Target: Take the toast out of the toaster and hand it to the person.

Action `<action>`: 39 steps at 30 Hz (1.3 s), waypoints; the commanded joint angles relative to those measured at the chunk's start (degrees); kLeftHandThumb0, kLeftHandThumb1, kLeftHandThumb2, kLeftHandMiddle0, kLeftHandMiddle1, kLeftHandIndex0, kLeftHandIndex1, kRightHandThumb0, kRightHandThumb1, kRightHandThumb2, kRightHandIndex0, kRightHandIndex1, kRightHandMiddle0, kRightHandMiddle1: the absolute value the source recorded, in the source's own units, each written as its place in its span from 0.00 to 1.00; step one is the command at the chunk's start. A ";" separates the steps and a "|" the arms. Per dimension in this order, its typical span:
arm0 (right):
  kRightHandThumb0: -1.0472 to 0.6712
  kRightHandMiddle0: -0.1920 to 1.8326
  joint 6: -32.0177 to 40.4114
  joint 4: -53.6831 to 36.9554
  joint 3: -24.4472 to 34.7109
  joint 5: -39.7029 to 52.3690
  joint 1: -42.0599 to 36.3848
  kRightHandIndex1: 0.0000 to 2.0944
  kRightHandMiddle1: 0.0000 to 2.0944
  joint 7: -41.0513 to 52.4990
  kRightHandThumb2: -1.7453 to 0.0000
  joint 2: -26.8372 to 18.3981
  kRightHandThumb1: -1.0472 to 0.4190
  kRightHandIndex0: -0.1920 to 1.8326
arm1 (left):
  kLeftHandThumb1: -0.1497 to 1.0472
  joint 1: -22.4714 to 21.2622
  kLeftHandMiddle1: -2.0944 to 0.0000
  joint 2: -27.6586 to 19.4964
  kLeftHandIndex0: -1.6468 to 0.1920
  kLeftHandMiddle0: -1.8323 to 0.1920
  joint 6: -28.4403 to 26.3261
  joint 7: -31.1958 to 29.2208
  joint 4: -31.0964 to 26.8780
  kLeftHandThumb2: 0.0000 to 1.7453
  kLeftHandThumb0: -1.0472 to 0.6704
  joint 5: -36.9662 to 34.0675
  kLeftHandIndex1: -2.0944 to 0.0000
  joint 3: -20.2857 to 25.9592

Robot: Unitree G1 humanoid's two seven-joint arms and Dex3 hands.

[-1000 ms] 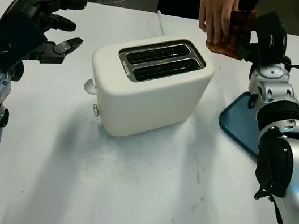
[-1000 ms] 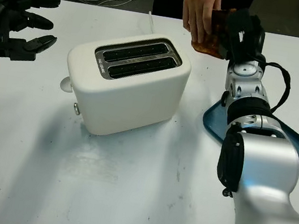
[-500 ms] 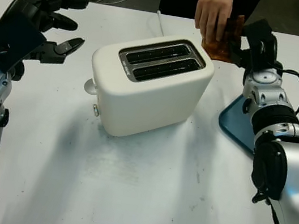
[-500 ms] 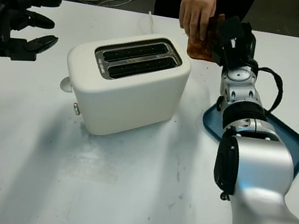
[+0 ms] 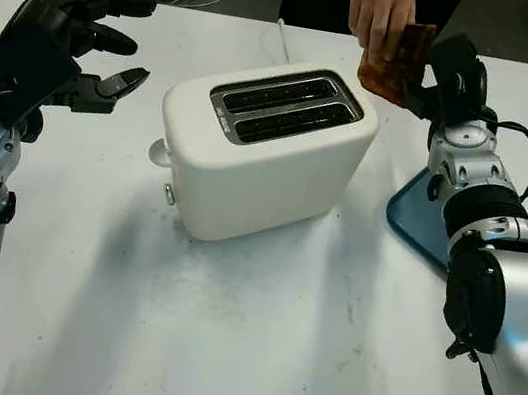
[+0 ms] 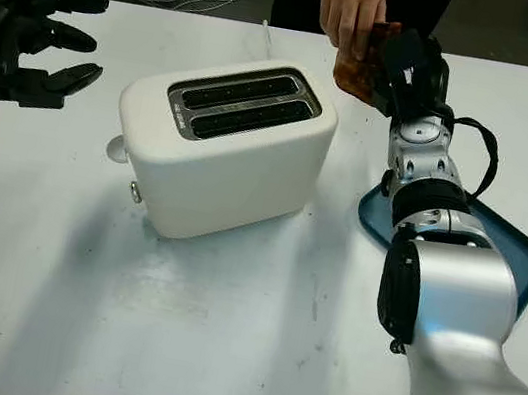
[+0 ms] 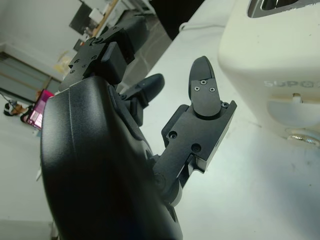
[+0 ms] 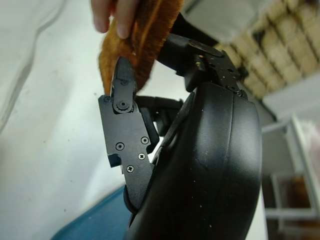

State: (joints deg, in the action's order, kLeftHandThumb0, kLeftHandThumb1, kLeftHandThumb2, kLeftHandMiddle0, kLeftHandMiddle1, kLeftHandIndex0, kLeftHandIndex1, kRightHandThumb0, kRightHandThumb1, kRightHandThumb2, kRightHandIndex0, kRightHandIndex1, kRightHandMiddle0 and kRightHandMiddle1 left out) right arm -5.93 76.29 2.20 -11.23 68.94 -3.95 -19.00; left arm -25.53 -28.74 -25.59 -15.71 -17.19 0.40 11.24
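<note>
toast [image 5: 396,61]: brown slice, held upright above the table, at the far right of the toaster; the person's hand [image 5: 381,12] grips its upper edge, the right hand [image 5: 445,74] touches its other side.
toaster [image 5: 263,152]: cream white, standing at the table's middle, both slots empty.

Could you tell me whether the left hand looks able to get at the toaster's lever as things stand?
Probably yes: the left hand is open above the table beside the toaster, whose lever faces that side with nothing between them.
</note>
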 commanded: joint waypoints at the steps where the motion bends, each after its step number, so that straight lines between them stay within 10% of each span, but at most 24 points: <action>1: 0.33 0.34 -2.88 -1.07 -1.53 -1.39 -0.91 0.17 0.09 2.87 0.78 -1.27 0.09 0.34 | 0.58 1.20 0.47 0.38 0.73 0.80 0.50 0.84 -0.59 0.43 0.57 -0.18 0.66 0.55; 10: 0.24 0.26 -9.89 -11.73 -1.15 1.69 -7.58 0.01 0.00 8.39 0.68 -1.68 0.09 0.28 | 0.55 6.48 0.44 4.41 0.77 0.87 -0.47 3.95 -6.36 0.52 0.62 -3.87 0.63 5.71; 18: 0.28 0.23 -4.04 -46.55 3.08 12.36 -28.50 0.00 0.00 13.62 0.66 2.18 0.09 0.24 | 0.67 18.10 0.47 10.87 0.79 0.86 2.20 8.44 -16.40 0.44 0.53 -5.40 0.65 9.43; 30: 0.26 0.25 5.09 -82.84 -0.48 11.82 -58.36 0.01 0.01 12.12 0.62 7.35 0.09 0.25 | 0.73 34.18 0.55 21.30 0.80 0.87 8.08 14.97 -22.00 0.39 0.49 -1.23 0.72 2.28; 39: 0.29 0.24 7.50 -89.38 -3.45 10.09 -70.39 0.02 0.00 6.58 0.61 13.85 0.09 0.26 | 0.89 39.82 0.58 27.81 0.79 0.87 15.39 18.66 -16.41 0.25 0.38 1.72 0.77 -4.50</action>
State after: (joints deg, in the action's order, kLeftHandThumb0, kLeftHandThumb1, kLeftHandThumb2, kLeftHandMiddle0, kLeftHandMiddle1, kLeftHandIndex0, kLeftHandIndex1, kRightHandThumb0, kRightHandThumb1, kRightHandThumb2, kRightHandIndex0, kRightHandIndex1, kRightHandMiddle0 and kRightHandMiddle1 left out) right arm 0.48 -12.10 -0.77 -0.80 -0.61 3.42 -6.21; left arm 13.38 -1.42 -11.91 2.31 -34.47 1.25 7.57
